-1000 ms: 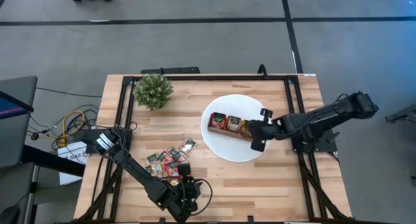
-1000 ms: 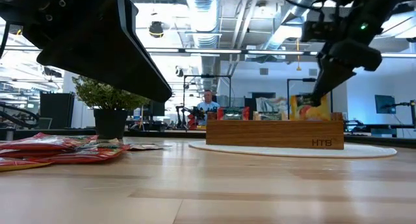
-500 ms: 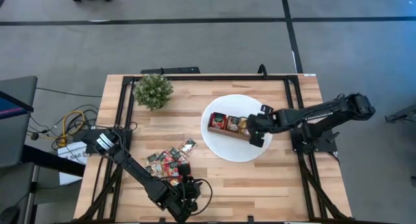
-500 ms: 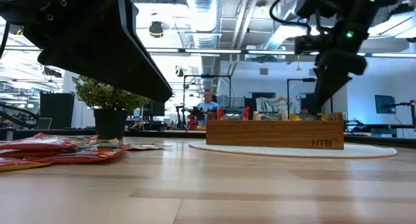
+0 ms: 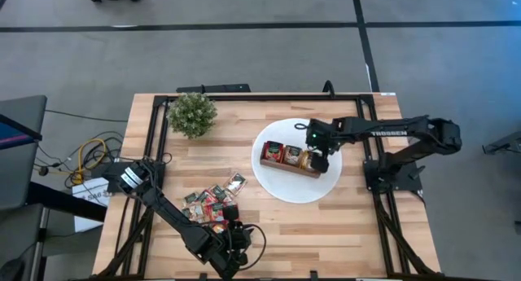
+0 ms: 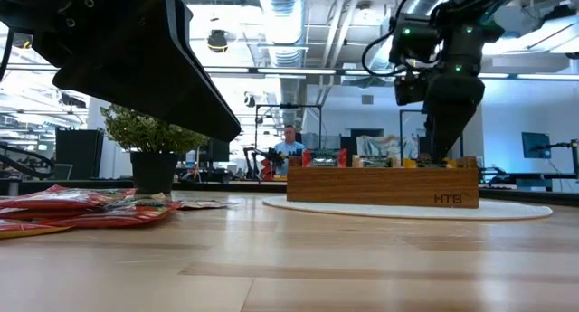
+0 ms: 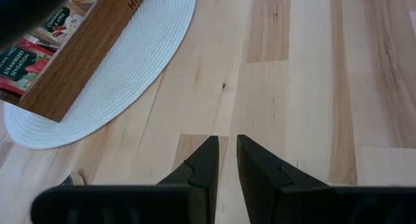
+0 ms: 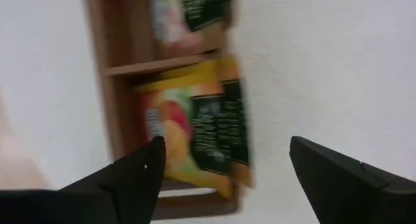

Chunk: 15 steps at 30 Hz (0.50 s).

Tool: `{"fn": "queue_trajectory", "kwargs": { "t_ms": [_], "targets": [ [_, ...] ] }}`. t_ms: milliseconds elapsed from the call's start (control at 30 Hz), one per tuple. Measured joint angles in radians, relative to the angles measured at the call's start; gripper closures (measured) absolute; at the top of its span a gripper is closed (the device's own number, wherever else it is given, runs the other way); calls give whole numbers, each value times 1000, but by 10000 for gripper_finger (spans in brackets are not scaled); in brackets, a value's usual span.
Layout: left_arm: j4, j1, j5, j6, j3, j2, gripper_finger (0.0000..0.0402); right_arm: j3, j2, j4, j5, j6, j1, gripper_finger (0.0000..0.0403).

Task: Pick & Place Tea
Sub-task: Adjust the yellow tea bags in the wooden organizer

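The brown wooden tray [image 5: 291, 158] stands on the white plate [image 5: 286, 186] and holds sachets in its compartments. An orange sachet [image 8: 195, 136] lies in its right-end compartment. My right gripper [image 5: 318, 159] hovers open above that compartment, pointing down, its fingers [image 8: 140, 172] on either side of the sachet and clear of it. A pile of mostly red tea sachets [image 5: 212, 202] lies flat on the table at the front left. My left gripper [image 5: 231, 212] is shut and empty just above the table beside the pile.
A small green plant [image 5: 192, 114] in a dark pot stands at the far left. A black frame runs along the table's left, far and right edges. Bare wood lies between the pile and the plate [image 7: 279, 87]. A person shows far behind the table [image 6: 289, 147].
My right gripper has turned a little above the tray's right end. The orange sachet, which stood up above the tray below the gripper a second ago, now lies down inside the right compartment.
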Motion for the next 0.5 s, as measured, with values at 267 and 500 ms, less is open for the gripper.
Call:
{"fn": "queue_trajectory", "kwargs": {
  "t_ms": [267, 500],
  "targets": [
    [0, 0, -1, 0, 0, 0, 353, 0, -3, 7, -37, -9, 76, 110],
    [0, 0, -3, 0, 0, 0, 353, 0, -3, 39, -21, -11, 141, 128]
  ]
}}
